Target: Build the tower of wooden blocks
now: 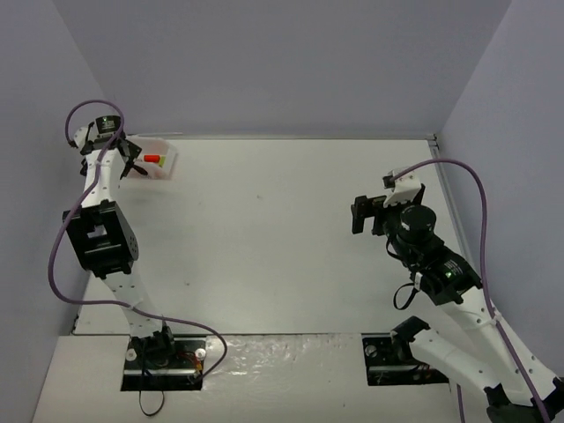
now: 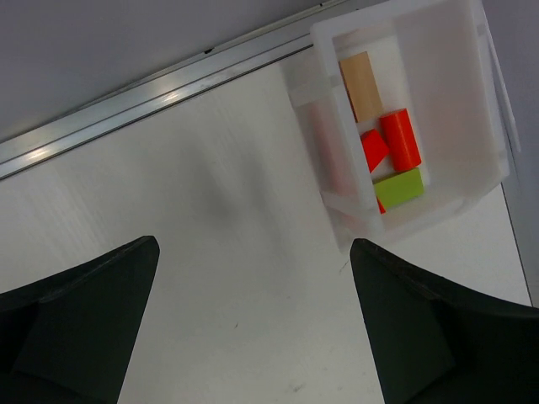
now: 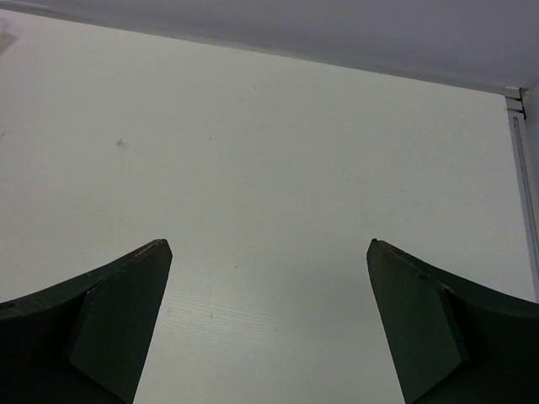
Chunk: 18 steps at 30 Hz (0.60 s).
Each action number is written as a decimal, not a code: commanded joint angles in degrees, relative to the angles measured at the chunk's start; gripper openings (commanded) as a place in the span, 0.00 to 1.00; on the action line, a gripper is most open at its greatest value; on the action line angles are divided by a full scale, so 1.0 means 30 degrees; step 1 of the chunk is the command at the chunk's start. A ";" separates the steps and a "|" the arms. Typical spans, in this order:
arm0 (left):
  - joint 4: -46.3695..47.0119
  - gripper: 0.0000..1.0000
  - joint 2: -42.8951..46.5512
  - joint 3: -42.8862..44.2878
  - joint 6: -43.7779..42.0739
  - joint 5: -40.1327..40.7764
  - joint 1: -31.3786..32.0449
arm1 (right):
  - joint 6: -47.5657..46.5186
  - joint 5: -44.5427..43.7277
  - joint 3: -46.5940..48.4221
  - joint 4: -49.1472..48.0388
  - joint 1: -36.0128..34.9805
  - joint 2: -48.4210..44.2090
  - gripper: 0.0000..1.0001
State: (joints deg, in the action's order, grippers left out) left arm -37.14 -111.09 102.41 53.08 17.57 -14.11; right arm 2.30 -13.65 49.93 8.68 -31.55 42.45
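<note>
Clear plastic tray [image 1: 171,164] sits at the far-left corner of the white table [image 1: 282,256]. The overhead view gives only a red speck and a green speck inside it. The left wrist view resolves the contents: the wood blocks [image 2: 387,143] lie loose and unstacked on the floor of the tray. Tan block [image 2: 360,84] lies at one end, lime-green block [image 2: 398,187] at the other. Between them, red cylinder [image 2: 400,139] and red wedge-shaped piece [image 2: 371,150] lie side by side, touching. A further sliver of red shows at the green block's edge; its shape cannot be told. Left gripper [image 1: 132,160] hangs just beside the tray, jaws spread wide over bare table with nothing between them. Right gripper [image 1: 359,214] is well apart, on the right half of the table. Its own wrist view shows only bare tabletop and the far wall line, plus a sliver of the tray at the top-left edge, no blocks. Its jaws are likewise spread wide and hold nothing.
</note>
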 commanded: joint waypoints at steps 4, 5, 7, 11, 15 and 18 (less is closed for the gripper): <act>0.0465 0.94 -0.3960 0.6512 0.0793 -0.1164 -0.0240 | 0.0506 0.0763 0.0633 -0.1135 -0.0118 0.1393 1.00; 0.0422 0.92 -0.4499 0.6925 0.0938 -0.1168 -0.0293 | 0.0674 0.0750 0.0593 -0.1135 -0.0118 0.1591 1.00; 0.0353 0.90 -0.5420 0.7493 0.1395 -0.1168 -0.0395 | 0.0933 0.0669 0.0571 -0.1135 -0.0118 0.1993 1.00; 0.0367 0.86 -0.6742 0.7882 0.2147 -0.1363 -0.0454 | 0.1104 0.0197 0.0720 -0.1135 -0.0118 0.2614 1.00; 0.0348 0.76 -0.7369 0.7704 0.2508 -0.1992 -0.0436 | 0.1071 -0.0365 0.0905 -0.1135 -0.0118 0.3131 1.00; 0.0396 0.64 -0.7318 0.7283 0.2369 -0.1946 -0.0366 | 0.1051 -0.0458 0.0964 -0.1164 -0.0145 0.3343 1.00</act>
State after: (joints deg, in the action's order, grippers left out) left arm -37.10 -135.42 123.78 58.72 12.19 -14.98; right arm 4.73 -12.70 50.04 8.64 -31.55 51.48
